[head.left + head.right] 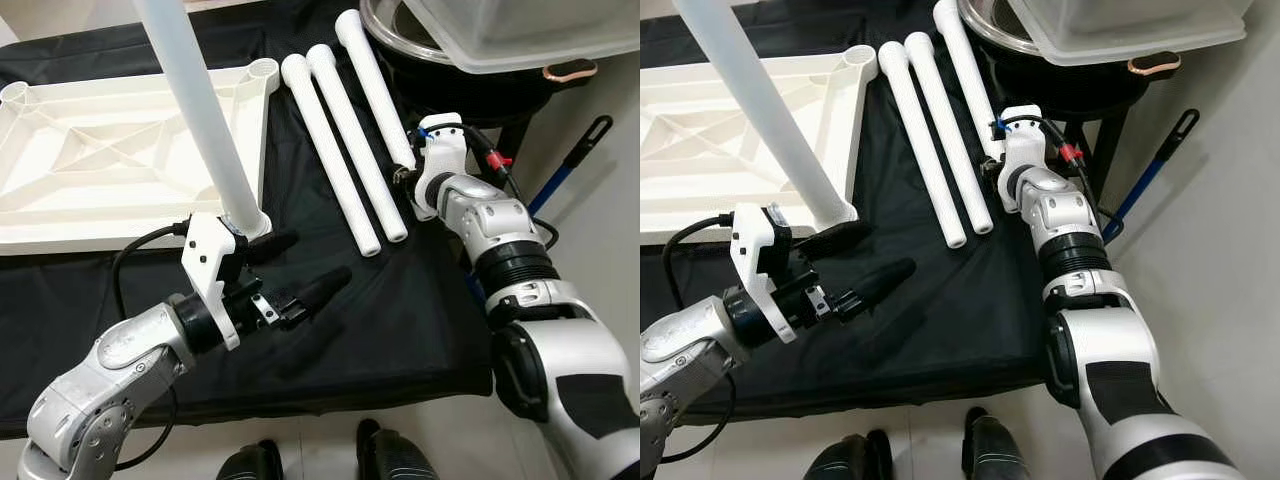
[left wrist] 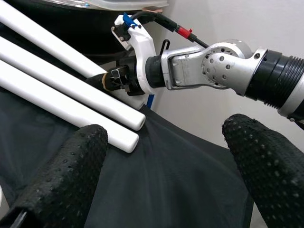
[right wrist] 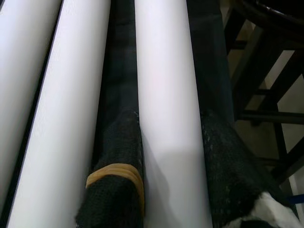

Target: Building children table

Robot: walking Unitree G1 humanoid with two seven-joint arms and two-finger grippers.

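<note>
Left eye view: The white tabletop is seen lying underside up on the black cloth. One white leg stands upright in the corner socket nearest the robot, so one leg is judged fitted. The left gripper is held just beside that leg's base, its fingers apart and closed on nothing. Three loose legs lie side by side on the cloth; the outermost leg is met at its near end by the right gripper. A socket at the far corner of the tabletop is seen unfilled.

Right eye view: The same layout is recorded. A clear plastic bin and a dark basin stand beyond the legs.

Left wrist view: The two black fingers are seen spread wide over bare cloth, with two leg ends lying ahead.

Right wrist view: The fingers are placed one on each side of the outermost leg, against it; a firm clamp cannot be confirmed.

Assessment: one leg of four is judged installed; three remain, the next being taken up.
</note>
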